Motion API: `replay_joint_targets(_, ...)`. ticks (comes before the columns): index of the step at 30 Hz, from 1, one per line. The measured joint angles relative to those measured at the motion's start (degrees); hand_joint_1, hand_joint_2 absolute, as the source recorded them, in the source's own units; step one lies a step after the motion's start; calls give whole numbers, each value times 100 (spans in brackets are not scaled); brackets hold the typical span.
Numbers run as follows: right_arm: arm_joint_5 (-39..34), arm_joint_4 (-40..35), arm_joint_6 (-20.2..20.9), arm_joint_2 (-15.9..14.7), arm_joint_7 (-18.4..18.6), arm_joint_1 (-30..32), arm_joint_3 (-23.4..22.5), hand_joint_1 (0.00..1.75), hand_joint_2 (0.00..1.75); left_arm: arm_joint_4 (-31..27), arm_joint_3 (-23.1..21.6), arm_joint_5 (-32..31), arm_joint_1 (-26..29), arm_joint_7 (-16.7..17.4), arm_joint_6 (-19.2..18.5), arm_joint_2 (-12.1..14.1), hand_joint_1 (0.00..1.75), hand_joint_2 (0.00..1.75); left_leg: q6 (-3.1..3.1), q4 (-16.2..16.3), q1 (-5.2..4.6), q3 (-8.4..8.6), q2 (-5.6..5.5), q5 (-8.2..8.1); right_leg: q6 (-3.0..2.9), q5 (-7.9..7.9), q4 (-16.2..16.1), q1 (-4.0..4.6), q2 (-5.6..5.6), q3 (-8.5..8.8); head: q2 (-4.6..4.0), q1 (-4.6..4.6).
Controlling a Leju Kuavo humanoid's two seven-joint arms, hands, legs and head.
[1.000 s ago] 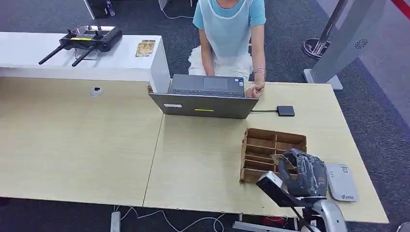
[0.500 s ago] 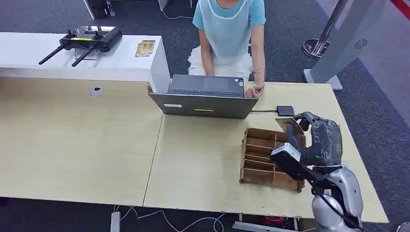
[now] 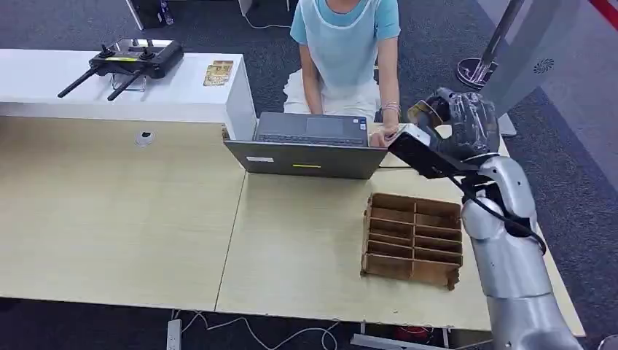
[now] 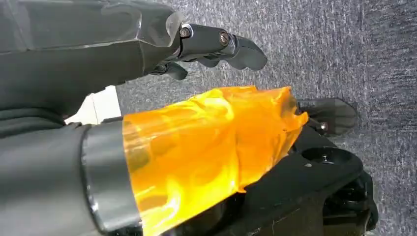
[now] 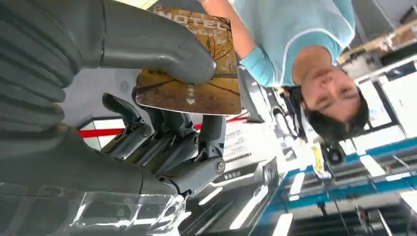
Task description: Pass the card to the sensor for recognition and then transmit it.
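Card (image 5: 189, 69) pinched under right hand (image 3: 459, 124) thumb, one corner hidden; left hand (image 4: 211, 44) open and empty.

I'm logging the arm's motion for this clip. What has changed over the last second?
The right hand, holding the card, rose from beside the cardboard organizer and swung forward toward the person behind the laptop. The organizer, laptop and person stayed put.
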Motion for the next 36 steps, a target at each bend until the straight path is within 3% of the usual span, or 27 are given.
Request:
replay_joint_targets(7, -15, 1650, 18, 275, 179, -1131, 421, 175, 175, 0, -61, -48, -6, 4, -37, 9, 0, 0, 1, 0, 1, 1, -4, 3, 0, 0, 1, 1, -2, -1, 2, 2)
replay_joint_targets(16, 262, 3070, -17, 568, 361, -1995, 721, 173, 175, 15, -66, -39, -3, 13, -157, 28, 0, 0, 1, 0, 1, -2, -11, 3, 0, 0, 0, 1, -9, -2, 2, 2)
replay_joint_targets(27, 236, 4009, -229, 675, 343, -2408, 734, 171, 175, 46, -66, -26, 2, 4, -166, 50, 0, 0, 2, 3, 0, 0, -12, 2, 0, 0, -1, 0, -9, -3, 0, 2)
replay_joint_targets(33, 463, 4222, -356, 653, 560, -2514, 723, 169, 175, 46, -66, -22, 5, 39, -155, 52, 0, 0, 1, 3, 0, 0, -12, 2, 0, 0, -2, 0, -8, -4, 0, 2)
replay_joint_targets(36, 564, 4298, -393, 645, 595, -2524, 721, 145, 175, 46, -66, -22, 7, 66, -153, 55, 0, 0, 1, 3, 0, 0, -12, 2, 0, 0, -1, 0, -8, -4, 0, 2)
